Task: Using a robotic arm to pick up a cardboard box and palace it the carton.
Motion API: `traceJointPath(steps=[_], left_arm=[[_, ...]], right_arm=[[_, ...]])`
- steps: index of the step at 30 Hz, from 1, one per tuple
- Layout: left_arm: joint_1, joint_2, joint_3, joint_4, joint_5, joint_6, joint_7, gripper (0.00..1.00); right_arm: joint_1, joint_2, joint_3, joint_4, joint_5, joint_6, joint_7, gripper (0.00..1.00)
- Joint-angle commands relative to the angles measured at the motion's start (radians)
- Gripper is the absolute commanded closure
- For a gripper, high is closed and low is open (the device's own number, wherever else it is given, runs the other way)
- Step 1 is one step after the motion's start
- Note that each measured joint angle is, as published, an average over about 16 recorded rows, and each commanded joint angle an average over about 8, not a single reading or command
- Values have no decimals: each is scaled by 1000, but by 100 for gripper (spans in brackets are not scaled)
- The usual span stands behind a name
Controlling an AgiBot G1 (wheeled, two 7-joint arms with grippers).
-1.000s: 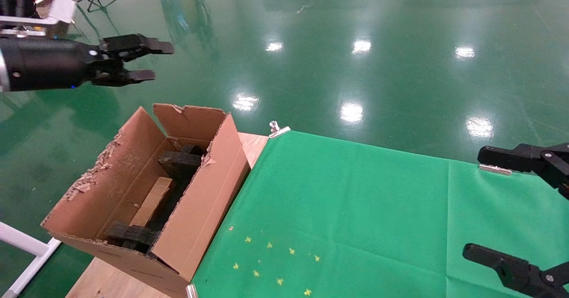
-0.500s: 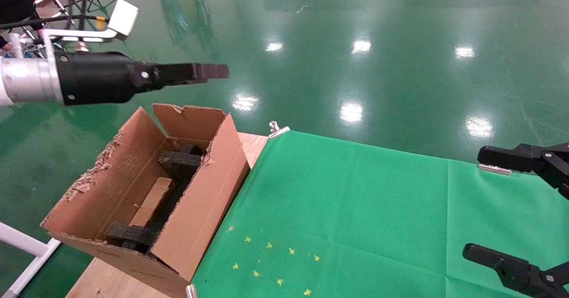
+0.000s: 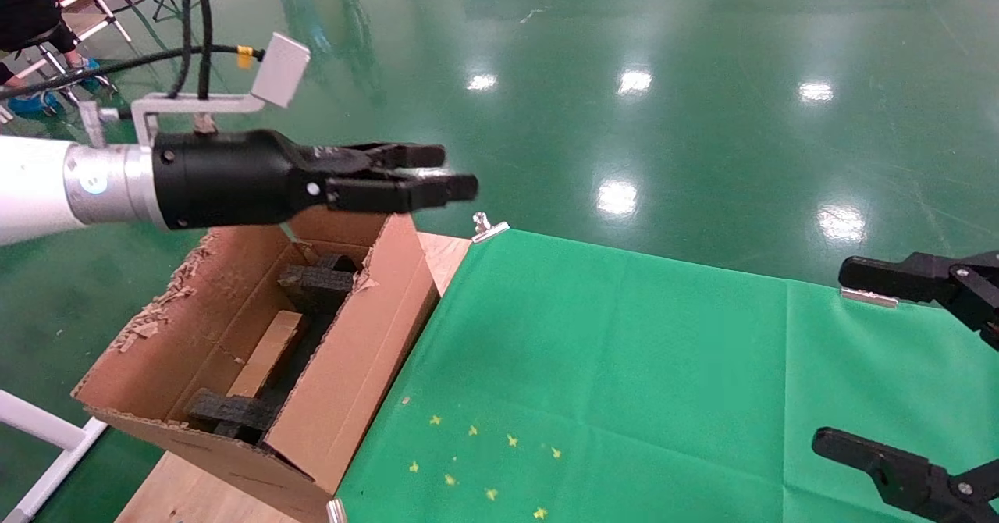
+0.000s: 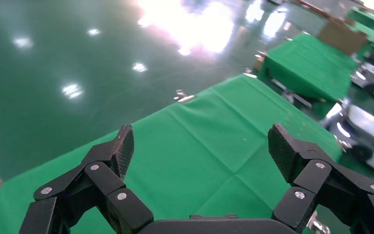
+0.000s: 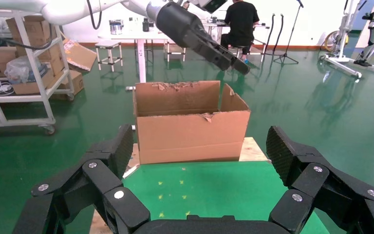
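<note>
A: Where is the small flat brown cardboard box (image 3: 268, 354) to be found?

B: It is seen lying inside the large brown corrugated carton (image 3: 343, 382) with torn flaps, between the black foam blocks (image 3: 316, 285). The task's placing may be judged done already.

A: And the white-sleeved robotic arm's black gripper (image 3: 441, 173)?

B: It is held above the carton's far end, spread wide and empty, as is shown in the head view. The right gripper (image 3: 851, 359) is parked well to the right of the carton, over the green-clothed table (image 3: 624, 367), also spread and empty.

A: What could go wrong from here?

B: If the left gripper were lowered while crossing the carton, the upright far flap could be caught and the carton dragged or tipped toward the table edge. The black cable (image 3: 187, 31) looped above could be snagged.
</note>
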Motion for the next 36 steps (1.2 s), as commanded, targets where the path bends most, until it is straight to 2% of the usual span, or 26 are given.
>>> traceJointPath(steps=[1, 26, 36], left_arm=[[32, 1, -22, -35, -16, 4, 28, 0], [431, 19, -291, -468, -215, 48, 367, 0], [470, 21, -318, -509, -237, 54, 391, 0]], right_arm=[[0, 0, 0, 0, 0, 0, 0, 0], [0, 0, 0, 0, 0, 0, 0, 0], [0, 0, 0, 0, 0, 0, 0, 0]])
